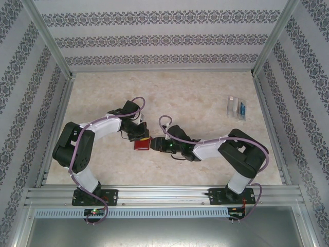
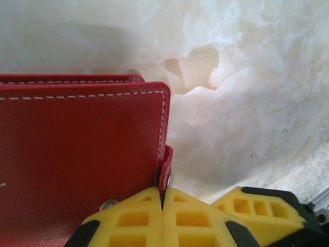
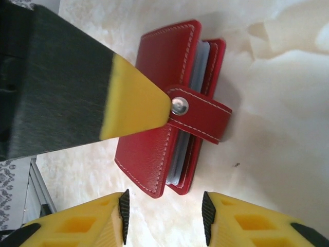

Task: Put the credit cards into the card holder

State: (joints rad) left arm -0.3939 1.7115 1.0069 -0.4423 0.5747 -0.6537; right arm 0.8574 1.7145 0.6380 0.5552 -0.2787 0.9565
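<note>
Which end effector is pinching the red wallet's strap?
The left end effector: it is shut on the red wallet's strap. The right end effector stands open.

In the wallet (image 3: 154,128) you see red leather or leather-look hide, finely grained and low in sheen, with white thread stitching along its edges; its snap (image 3: 179,105) is bright polished metal. On the left end effector (image 2: 162,200) and right end effector (image 3: 164,211), note matt yellow moulded plastic with recessed pockets, backed by black plastic. Your bench (image 3: 277,103) is cream, marble-patterned and matt, with a creased, paper-like look. The card holder (image 1: 236,107) is clear plastic; the rails (image 1: 164,194) are brushed silver metal
</note>
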